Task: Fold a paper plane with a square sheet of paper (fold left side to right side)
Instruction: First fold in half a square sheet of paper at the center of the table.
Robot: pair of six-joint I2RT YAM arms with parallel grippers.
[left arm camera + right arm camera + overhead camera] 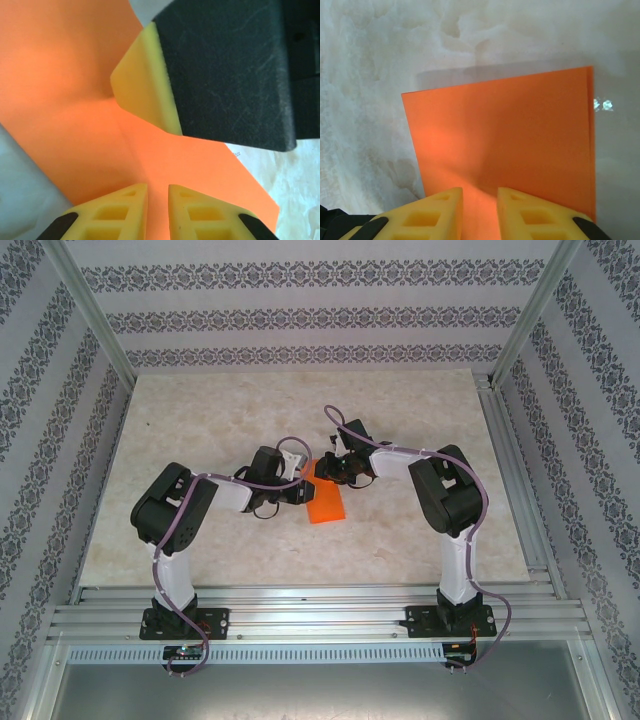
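Both grippers meet on the square sheet of paper [326, 502] at mid-table [200, 420].
The left gripper [157, 187] and the right gripper [480, 192] each show jaws narrowly parted, tips over the orange sheet, with no pinch on it visible. Beyond the left tips, a right finger pad [142, 82] touches the sheet.

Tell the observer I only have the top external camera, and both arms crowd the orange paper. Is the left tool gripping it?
Observer: No. In the left wrist view the left tool has its fingertips slightly apart, and the square sheet of paper shows face-on through the gap, not pinched.
Operator: And the other one?
Observer: The right tool looks the same in its own wrist view: tips slightly apart over the sheet's face.
Operator: Is the sheet flat?
Observer: Not fully. In the left wrist view it bends along a crease beside the right tool's yellow pad.
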